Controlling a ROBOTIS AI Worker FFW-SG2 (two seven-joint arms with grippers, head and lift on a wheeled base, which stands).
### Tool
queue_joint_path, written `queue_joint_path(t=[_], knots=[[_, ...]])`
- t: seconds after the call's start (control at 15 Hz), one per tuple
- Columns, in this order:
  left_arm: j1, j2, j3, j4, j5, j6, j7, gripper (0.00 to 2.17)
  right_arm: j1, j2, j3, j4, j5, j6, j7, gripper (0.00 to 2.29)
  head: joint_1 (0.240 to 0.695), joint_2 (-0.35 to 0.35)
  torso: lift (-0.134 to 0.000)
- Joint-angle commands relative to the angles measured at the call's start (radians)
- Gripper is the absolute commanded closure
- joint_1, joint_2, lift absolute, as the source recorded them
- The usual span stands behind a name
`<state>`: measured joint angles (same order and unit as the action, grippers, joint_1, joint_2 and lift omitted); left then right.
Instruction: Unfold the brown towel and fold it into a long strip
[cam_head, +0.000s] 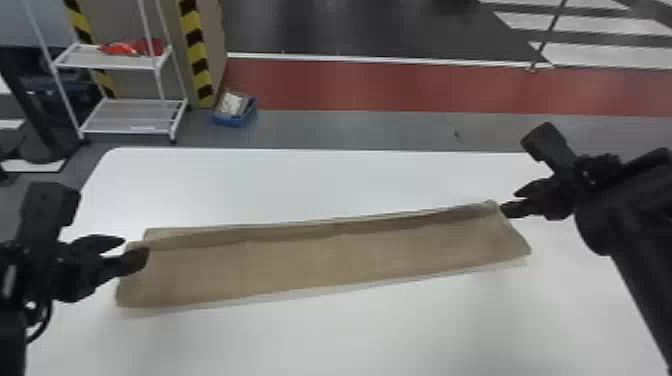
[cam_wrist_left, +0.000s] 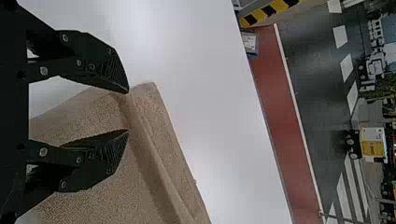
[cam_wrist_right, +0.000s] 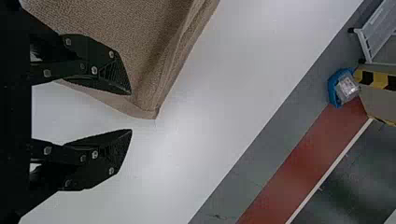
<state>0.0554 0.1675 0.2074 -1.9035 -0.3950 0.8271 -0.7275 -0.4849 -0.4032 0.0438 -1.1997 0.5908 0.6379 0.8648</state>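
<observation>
The brown towel (cam_head: 325, 260) lies as a long strip across the white table, its right end a bit farther back, with a folded band along its far edge. At its left end my left gripper (cam_head: 136, 250) stands open above the corner. In the left wrist view that gripper (cam_wrist_left: 128, 112) has parted fingers over the towel (cam_wrist_left: 163, 182). By the far right corner is my right gripper (cam_head: 507, 202), open. The right wrist view has this gripper (cam_wrist_right: 131, 112) with nothing between its fingers, one of them over the towel's edge (cam_wrist_right: 140, 56).
The white table (cam_head: 350, 335) extends on all sides of the towel, its far edge behind. Beyond it on the floor stand a white shelf rack (cam_head: 132, 117) at the left and a blue bin (cam_head: 234, 112) with things in it.
</observation>
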Motion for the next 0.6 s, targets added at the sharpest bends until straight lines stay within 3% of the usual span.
queue_joint_path(t=[0.0,0.27,0.47,0.53], knots=[[0.009,0.0,0.007,-0.009,0.013,-0.021,0.017,0.03,0.006,0.001,-0.009,-0.001,-0.002,0.003,-0.004,0.04,0.695,-0.08,-0.095],[0.024,-0.003,0.012,-0.023,0.018,-0.027,0.039,0.03,0.029,0.001,-0.021,-0.02,-0.008,0.003,-0.006,0.05,0.695,-0.078,-0.095],[0.077,-0.011,0.049,-0.055,0.093,-0.076,0.106,0.03,0.112,0.017,-0.091,-0.138,-0.054,0.033,-0.012,0.07,0.695,-0.077,-0.095],[0.115,-0.025,0.073,-0.069,0.139,-0.137,0.143,0.02,0.16,0.027,-0.119,-0.224,-0.1,0.07,-0.027,0.07,0.695,-0.074,-0.095]])
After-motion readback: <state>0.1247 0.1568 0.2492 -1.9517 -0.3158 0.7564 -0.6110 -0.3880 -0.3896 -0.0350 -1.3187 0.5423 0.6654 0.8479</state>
